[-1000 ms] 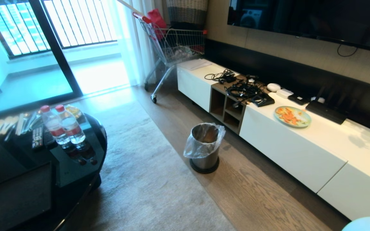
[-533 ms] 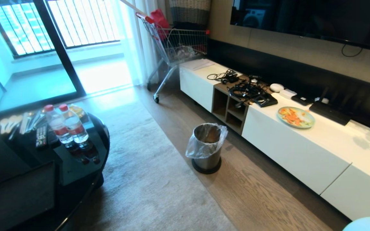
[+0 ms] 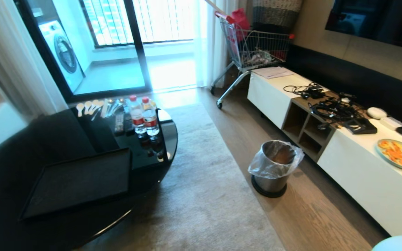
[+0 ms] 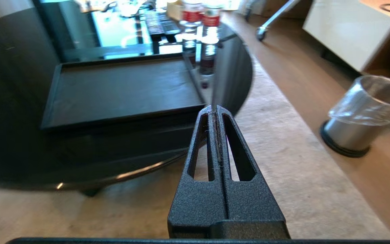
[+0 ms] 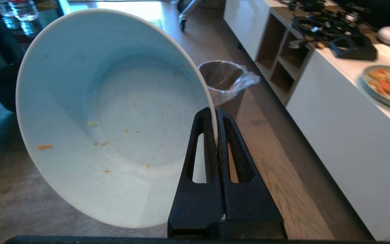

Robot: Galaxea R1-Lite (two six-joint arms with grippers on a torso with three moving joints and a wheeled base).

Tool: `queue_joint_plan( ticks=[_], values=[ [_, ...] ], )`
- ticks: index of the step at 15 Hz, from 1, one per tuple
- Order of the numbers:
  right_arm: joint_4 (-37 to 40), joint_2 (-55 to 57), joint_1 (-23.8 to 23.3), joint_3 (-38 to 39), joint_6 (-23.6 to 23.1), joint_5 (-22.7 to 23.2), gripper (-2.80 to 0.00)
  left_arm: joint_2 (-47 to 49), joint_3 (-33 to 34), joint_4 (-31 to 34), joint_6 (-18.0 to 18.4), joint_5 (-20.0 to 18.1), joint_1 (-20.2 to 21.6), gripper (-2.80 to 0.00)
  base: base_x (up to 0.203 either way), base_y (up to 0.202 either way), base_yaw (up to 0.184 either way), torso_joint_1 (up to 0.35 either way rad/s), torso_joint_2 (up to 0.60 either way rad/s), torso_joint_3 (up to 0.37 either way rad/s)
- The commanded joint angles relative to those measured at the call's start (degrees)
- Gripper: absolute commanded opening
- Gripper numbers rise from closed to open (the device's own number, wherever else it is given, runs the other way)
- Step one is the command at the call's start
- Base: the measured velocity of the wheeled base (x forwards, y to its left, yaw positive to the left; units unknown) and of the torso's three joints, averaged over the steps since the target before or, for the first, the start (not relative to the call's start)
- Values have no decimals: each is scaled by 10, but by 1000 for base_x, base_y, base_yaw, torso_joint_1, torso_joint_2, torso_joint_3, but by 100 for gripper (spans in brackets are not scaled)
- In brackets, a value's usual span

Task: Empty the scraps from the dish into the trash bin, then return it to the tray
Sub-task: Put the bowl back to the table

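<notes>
Dish (image 3: 398, 243) cut off at the lower right frame edge; pale-green plate (image 3: 400, 154) cropped at the right edge.

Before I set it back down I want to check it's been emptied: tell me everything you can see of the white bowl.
The dish is a round, plain white bowl with deep sloping sides, ceramic by its look. It is tipped on edge, its inside facing the right wrist camera. Only a few tiny orange and yellow crumbs cling inside; no whole sticks. The right gripper, shut, pinches its rim. Nothing else touches it.
</notes>
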Motion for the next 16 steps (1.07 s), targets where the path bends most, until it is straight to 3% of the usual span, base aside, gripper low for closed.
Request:
queue_joint_plan(
  ticks=[1, 16],
  values=[
    [0, 1, 1, 0, 0, 0, -280, 0, 0, 0, 0, 0, 0, -280, -1, -11, 167, 6, 6, -2],
    [0, 1, 0, 0, -1, 0, -280, 0, 0, 0, 0, 0, 0, -280, -2, -10, 167, 3, 3, 2]
  ],
)
